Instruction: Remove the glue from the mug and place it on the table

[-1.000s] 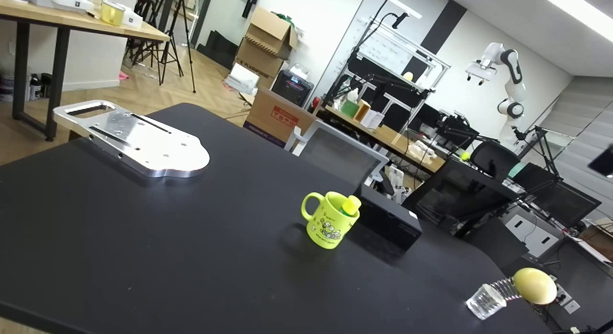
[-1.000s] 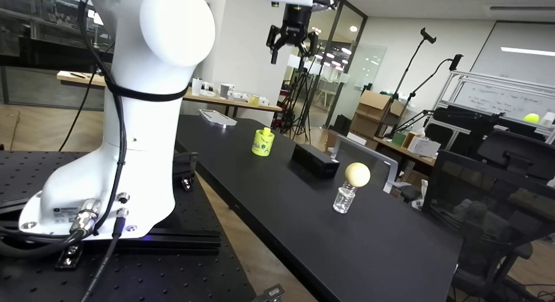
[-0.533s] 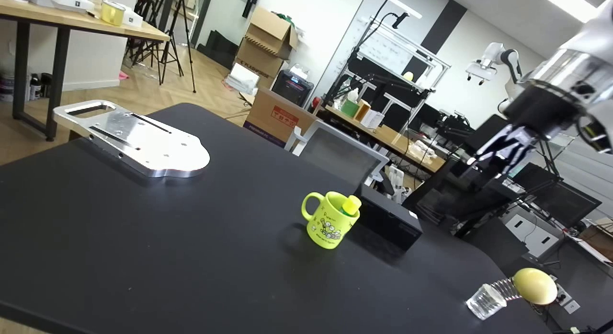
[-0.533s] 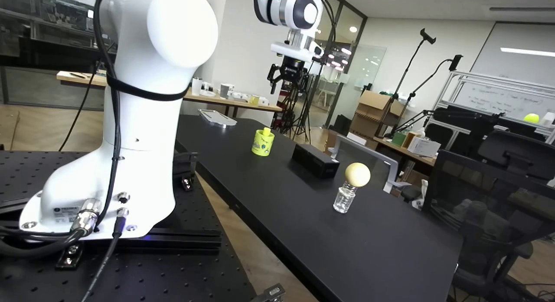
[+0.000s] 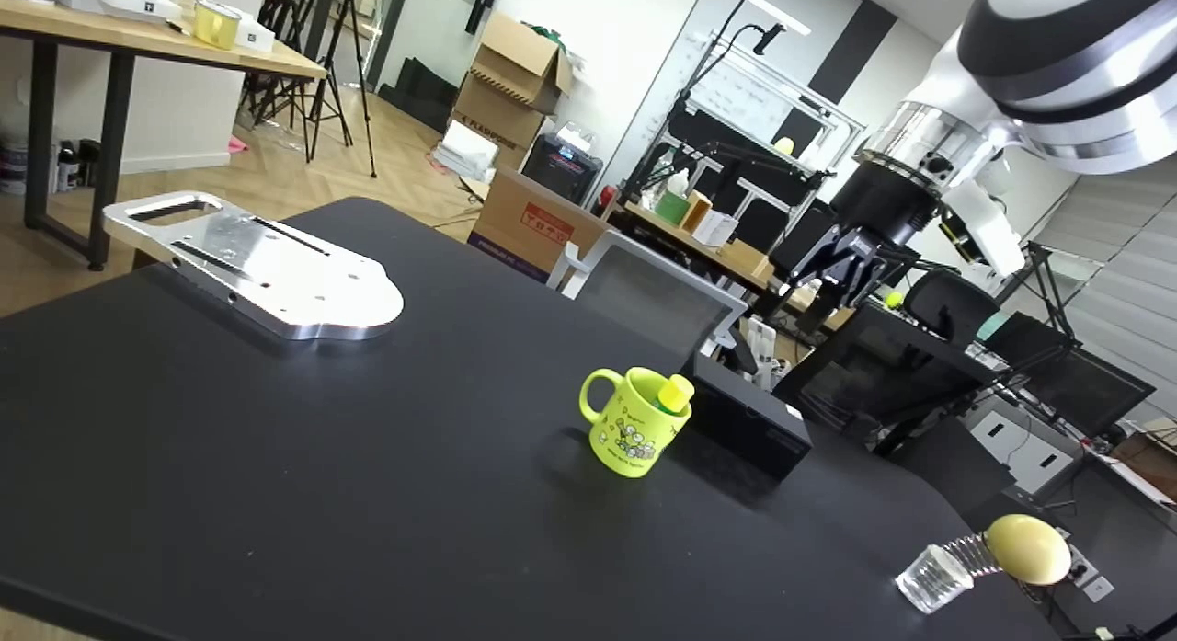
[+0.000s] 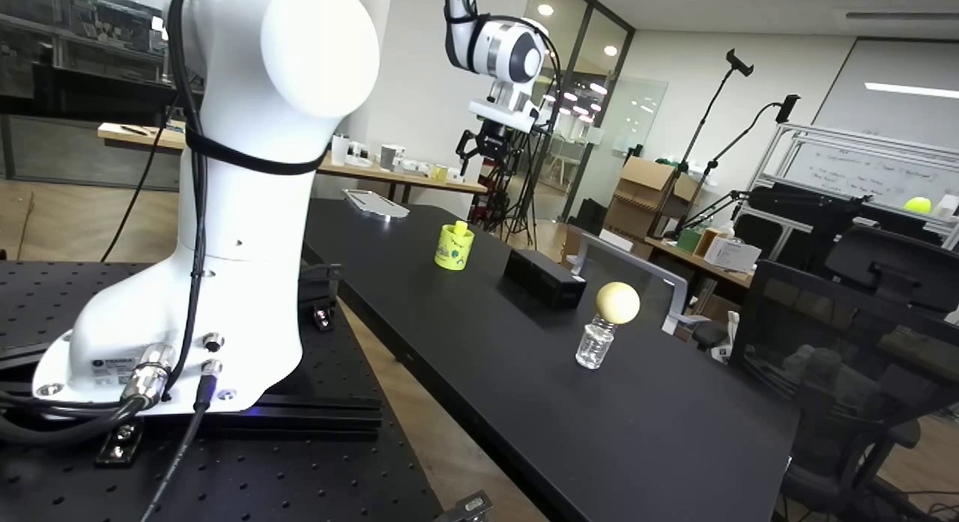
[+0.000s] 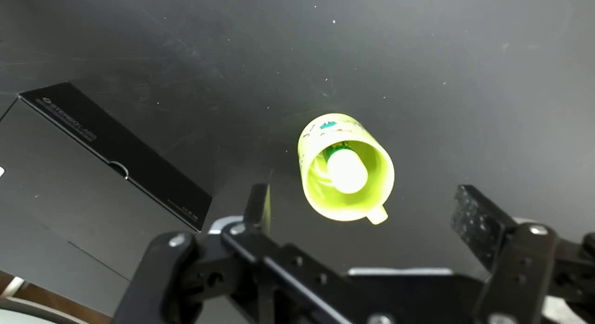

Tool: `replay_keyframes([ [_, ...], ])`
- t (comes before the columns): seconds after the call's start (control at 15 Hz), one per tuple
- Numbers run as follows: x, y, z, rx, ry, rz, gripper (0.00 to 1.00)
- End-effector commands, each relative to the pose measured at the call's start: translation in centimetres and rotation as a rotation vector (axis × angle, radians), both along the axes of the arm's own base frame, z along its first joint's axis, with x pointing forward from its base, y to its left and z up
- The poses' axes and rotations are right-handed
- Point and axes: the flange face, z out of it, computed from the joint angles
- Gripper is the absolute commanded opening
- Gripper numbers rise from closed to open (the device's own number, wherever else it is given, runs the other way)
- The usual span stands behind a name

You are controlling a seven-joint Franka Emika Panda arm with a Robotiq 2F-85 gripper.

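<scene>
The lime yellow-green mug (image 5: pixel 634 436) stands on the black table (image 5: pixel 368 503). The glue (image 5: pixel 675 394) stands in the mug, leaning against its rim, with its yellow cap above the rim and a bit of green below. Mug (image 6: pixel 453 251) and glue (image 6: pixel 460 227) also show in an exterior view. In the wrist view the mug (image 7: pixel 325 128) lies ahead between the fingers, with the glue's cap (image 7: pixel 347 171) overexposed to white. The glue's lower part is hidden inside the mug. My gripper (image 7: pixel 363 188) is wide open and empty, well above the table, and also shows in an exterior view (image 5: pixel 795 312).
A black box (image 5: pixel 745 422) lies close beside the mug; it shows at the left in the wrist view (image 7: pixel 88 175). A yellow ball on a spring and clear base (image 6: pixel 617 303) stands further along the table. A metal plate (image 5: pixel 267 264) lies at the far end.
The arm has come into one exterior view and moved over the table towards the mug. The gripper is lower than before. The mug and glue have not moved.
</scene>
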Motion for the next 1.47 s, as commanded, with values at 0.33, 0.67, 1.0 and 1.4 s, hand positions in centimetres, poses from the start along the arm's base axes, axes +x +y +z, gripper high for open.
replay_keyframes([
  [0.33,1.4,0.3,-0.2,-0.021,0.002,0.008,1.00],
  [0.67,5.0,2.6,-2.3,-0.098,0.017,0.091,1.00],
  [1.0,6.7,6.7,-4.5,-0.104,0.041,0.157,1.00],
  [1.4,5.6,10.5,-7.8,-0.131,0.121,0.146,1.00],
])
